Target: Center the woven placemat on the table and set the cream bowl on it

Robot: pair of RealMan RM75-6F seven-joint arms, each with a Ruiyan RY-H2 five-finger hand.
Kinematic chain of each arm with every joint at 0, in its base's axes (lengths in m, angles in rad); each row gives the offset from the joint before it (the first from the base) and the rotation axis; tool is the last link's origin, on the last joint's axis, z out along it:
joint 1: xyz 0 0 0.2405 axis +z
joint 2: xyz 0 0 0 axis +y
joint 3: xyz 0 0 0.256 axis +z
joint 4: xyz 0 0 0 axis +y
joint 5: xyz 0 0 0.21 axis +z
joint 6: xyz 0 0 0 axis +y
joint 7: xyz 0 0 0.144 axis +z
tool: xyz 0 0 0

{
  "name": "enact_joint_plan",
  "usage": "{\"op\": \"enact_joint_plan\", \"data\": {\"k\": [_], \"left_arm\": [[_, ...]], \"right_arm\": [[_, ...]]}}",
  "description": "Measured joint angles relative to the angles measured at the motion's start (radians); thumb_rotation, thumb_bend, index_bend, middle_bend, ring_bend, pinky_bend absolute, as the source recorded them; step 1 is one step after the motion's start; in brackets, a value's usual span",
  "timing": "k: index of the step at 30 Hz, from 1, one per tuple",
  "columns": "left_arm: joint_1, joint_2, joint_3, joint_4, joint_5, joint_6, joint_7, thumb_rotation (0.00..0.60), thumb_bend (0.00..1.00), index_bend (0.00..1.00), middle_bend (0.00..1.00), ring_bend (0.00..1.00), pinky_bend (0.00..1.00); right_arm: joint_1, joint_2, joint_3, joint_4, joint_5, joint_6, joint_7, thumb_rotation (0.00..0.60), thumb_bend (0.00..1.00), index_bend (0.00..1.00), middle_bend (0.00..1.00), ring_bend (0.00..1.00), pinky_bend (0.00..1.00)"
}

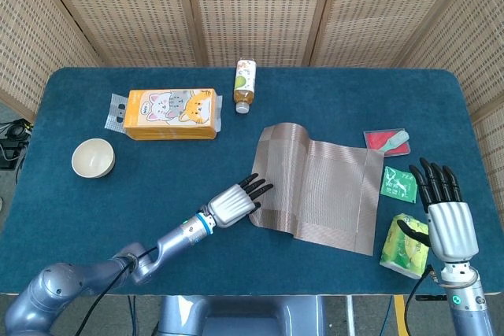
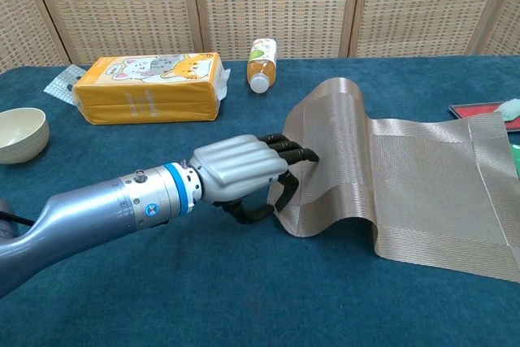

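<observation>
The woven placemat (image 1: 323, 186) (image 2: 422, 176) lies right of the table's middle, with a raised fold near its left side. My left hand (image 1: 232, 204) (image 2: 236, 175) is at the mat's left edge. Its fingers are spread with the tips over that edge, and the thumb is curled below, its tip meeting the index finger's. The hand is closing on the mat's edge. The cream bowl (image 1: 93, 158) (image 2: 18, 134) stands upright at the far left, well away from the mat. My right hand (image 1: 449, 222) rests open at the right front, seen only in the head view.
An orange cat-print box (image 1: 171, 113) (image 2: 146, 87) and a bottle on its side (image 1: 245, 84) (image 2: 262, 62) lie at the back. A red packet (image 1: 386, 141), a small green sachet (image 1: 398, 184) and a green pack (image 1: 405, 245) sit right of the mat, near my right hand.
</observation>
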Motion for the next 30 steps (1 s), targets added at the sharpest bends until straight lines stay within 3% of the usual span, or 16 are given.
{"op": "enact_joint_plan", "data": {"k": [16, 30], "left_arm": [[0.048, 0.098, 0.02, -0.132, -0.007, 0.033, 0.072, 0.6, 0.54, 0.79, 0.0, 0.0, 0.0], [0.183, 0.344, 0.082, -0.406, -0.034, 0.126, 0.253, 0.6, 0.55, 0.79, 0.0, 0.0, 0.0]], "right_arm": [[-0.003, 0.005, 0.001, -0.004, -0.005, 0.005, 0.004, 0.6, 0.0, 0.0, 0.0, 0.0, 0.0], [-0.006, 0.009, -0.008, -0.017, -0.028, 0.012, 0.001, 0.6, 0.0, 0.0, 0.0, 0.0, 0.0]]}}
